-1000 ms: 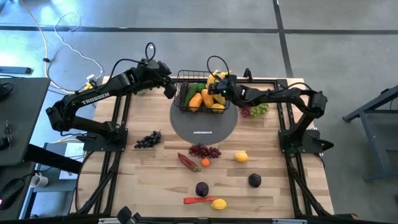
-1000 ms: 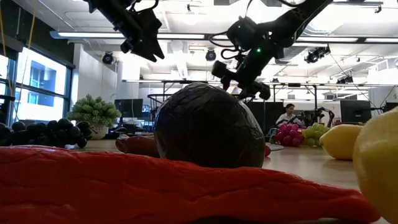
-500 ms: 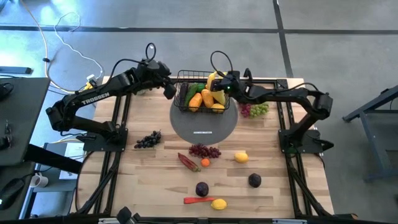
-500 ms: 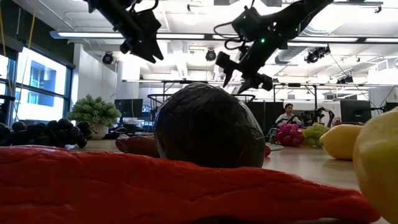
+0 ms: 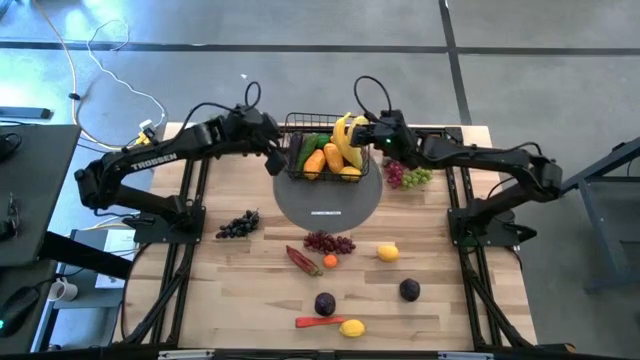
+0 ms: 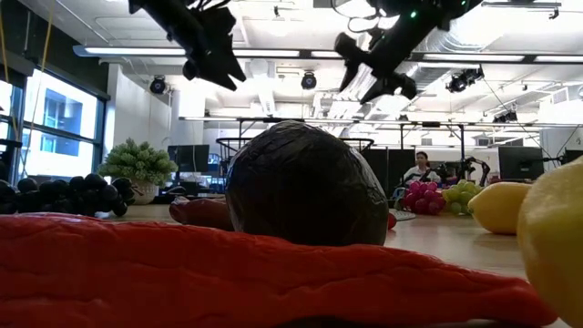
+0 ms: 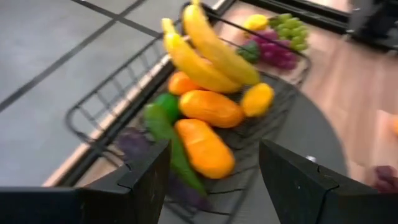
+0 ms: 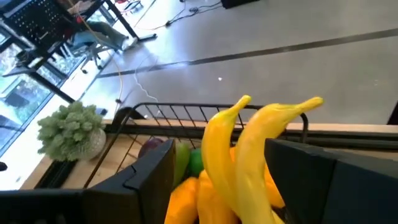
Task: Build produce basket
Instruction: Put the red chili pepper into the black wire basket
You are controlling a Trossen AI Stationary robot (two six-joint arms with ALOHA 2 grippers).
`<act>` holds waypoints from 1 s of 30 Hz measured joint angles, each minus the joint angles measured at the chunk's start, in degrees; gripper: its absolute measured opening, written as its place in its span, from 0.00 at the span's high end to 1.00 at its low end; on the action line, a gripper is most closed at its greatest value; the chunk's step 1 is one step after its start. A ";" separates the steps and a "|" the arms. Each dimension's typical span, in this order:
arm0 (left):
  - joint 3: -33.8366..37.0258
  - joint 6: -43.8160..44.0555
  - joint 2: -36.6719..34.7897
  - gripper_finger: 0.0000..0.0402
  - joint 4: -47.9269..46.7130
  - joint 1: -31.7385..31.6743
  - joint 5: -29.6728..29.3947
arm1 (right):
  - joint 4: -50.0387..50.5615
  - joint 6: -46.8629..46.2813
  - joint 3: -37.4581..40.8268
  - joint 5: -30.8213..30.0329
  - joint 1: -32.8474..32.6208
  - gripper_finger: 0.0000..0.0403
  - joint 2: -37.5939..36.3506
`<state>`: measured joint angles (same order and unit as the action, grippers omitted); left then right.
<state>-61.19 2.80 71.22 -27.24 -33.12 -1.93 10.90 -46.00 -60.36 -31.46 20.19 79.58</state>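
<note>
The basket (image 7: 118,99) is thin black wire mesh, matt. The bananas (image 8: 249,155) look like smooth, glossy yellow plastic. The table (image 5: 440,320) is pale wood with visible plank seams. The disc (image 5: 330,208) is flat, matt grey.

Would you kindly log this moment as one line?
left gripper: open, beside basket | right gripper: open, empty, above bananas | lemon: on table

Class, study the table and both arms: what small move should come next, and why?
Probably swing the right end effector, open and empty beside the basket, toward the red and green grapes close by on the table; much produce is not yet in the basket, and those lie nearest that arm.
</note>
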 joint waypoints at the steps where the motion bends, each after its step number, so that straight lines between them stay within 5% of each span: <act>1: 0.00 0.81 0.00 0.43 0.01 0.99 0.02 | 1.16 0.00 0.00 0.00 -0.46 0.44 -0.77; 13: 0.00 5.50 0.00 0.43 0.01 15.99 0.12 | 12.80 1.30 0.00 0.55 -7.60 0.44 -9.11; 30: -0.04 -6.78 3.87 0.43 -0.23 33.58 2.22 | 16.28 1.46 0.00 4.54 -14.71 0.44 -10.70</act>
<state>-61.23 -3.98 75.10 -27.46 0.46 0.28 27.18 -44.54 -60.36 -26.93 5.48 68.88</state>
